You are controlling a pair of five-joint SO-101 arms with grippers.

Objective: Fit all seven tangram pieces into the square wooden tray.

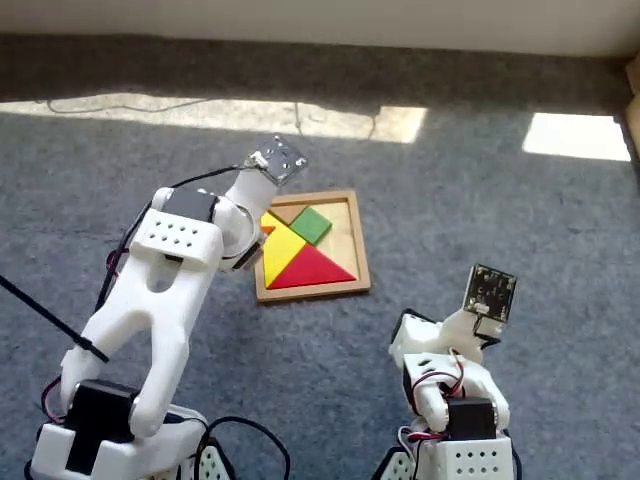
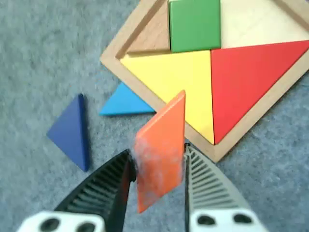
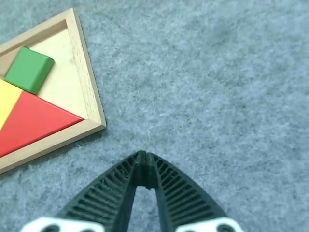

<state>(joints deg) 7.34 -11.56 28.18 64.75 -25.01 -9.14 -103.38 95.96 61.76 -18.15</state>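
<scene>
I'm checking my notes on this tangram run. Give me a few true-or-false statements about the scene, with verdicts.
1. The left gripper holds an orange piece. True.
2. The green square lies outside the tray. False: it sits inside the tray.
3. A dark blue triangle and a light blue triangle lie on the carpet, outside the tray. True.
4. The right gripper holds the red triangle. False: it is shut on nothing above the carpet; the red triangle lies in the tray.

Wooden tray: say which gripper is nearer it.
Left. The left gripper, holding the orange piece, is right by the wooden tray; the right gripper sits apart over the carpet.
</scene>
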